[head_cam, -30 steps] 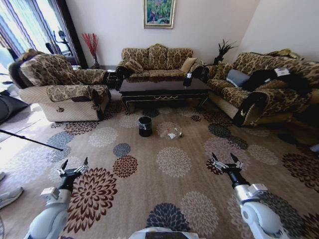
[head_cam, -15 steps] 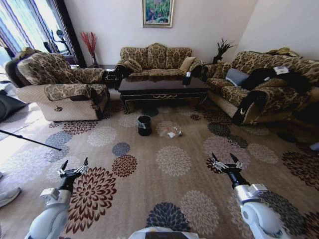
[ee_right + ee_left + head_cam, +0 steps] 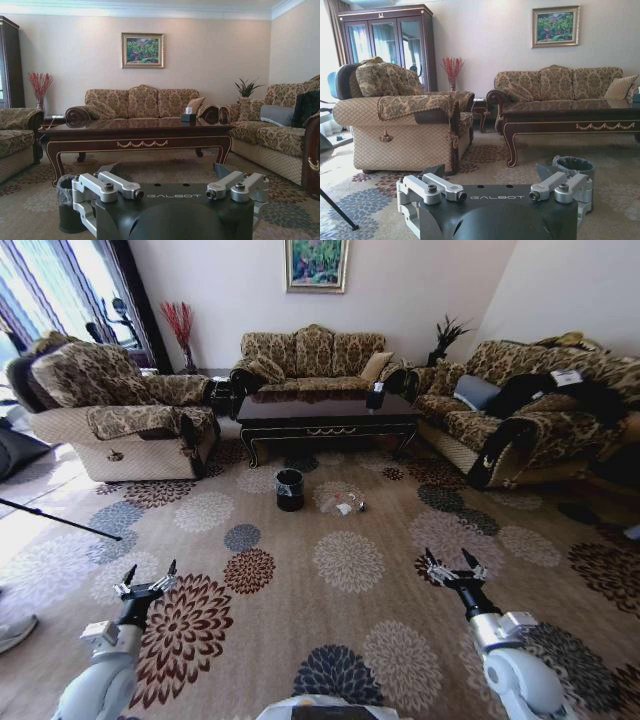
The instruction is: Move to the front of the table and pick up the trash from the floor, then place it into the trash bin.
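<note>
I am looking across a carpeted sitting room, and the worktop [image 3: 328, 415], the long dark coffee table with gold trim, is sitting at about twelve o'clock from me, well apart, with sofas closing around it on three sides. That is leaving the open carpet on its near side as the only clear approach, so I judge I am in the driving step, with the pickup not yet begun. The trash bin [image 3: 290, 490] is standing upright on the carpet just in front of the worktop, slightly toward eleven o'clock, its liner folded over the rim. The trash [image 3: 342, 503] is lying on the floor just beside the bin, at its three o'clock, a small pale cluster too small for me to sort into pieces. I am carrying both arms low and forward, apart from everything, presumably to keep them out of the way while rolling: the left hand [image 3: 146, 580] at seven o'clock and the right hand [image 3: 453, 568] at five o'clock, each with fingers spread wide and gripping nothing.
</note>
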Controlling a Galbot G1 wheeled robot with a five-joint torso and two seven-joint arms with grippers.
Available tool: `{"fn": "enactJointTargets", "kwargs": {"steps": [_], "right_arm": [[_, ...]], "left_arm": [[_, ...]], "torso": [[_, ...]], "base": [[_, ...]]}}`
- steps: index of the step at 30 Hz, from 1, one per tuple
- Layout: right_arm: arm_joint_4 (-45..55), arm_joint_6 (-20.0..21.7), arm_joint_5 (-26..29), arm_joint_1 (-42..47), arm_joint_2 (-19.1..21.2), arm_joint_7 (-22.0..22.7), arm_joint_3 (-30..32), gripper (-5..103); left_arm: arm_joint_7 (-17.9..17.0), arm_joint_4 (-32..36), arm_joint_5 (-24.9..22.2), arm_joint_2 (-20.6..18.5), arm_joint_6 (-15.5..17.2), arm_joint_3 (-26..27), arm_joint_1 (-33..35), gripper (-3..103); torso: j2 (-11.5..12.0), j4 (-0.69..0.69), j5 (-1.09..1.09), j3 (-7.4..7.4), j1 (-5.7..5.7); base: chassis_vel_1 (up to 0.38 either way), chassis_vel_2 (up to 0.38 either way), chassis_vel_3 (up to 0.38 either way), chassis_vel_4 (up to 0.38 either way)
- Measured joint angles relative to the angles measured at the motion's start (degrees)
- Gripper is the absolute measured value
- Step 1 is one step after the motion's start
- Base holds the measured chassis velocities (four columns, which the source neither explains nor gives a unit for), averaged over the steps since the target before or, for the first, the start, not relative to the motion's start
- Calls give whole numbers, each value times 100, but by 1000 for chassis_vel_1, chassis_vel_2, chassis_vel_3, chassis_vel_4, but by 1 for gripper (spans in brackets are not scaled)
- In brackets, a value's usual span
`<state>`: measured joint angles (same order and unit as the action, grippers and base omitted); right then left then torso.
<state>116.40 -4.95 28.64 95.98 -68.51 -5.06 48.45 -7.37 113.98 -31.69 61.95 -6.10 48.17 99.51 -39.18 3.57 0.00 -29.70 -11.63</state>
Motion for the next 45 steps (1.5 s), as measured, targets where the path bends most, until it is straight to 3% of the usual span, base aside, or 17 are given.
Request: {"fn": "enactJointTargets", "kwargs": {"steps": [45], "right_arm": [[4, -251, -246, 281, -444, -114, -136, 100]], "left_arm": [[39, 185, 227, 289, -71, 85, 432, 100]], "torso": [[1082, 0, -1, 647, 436]], "base": [[0, 0, 0, 0]]}}
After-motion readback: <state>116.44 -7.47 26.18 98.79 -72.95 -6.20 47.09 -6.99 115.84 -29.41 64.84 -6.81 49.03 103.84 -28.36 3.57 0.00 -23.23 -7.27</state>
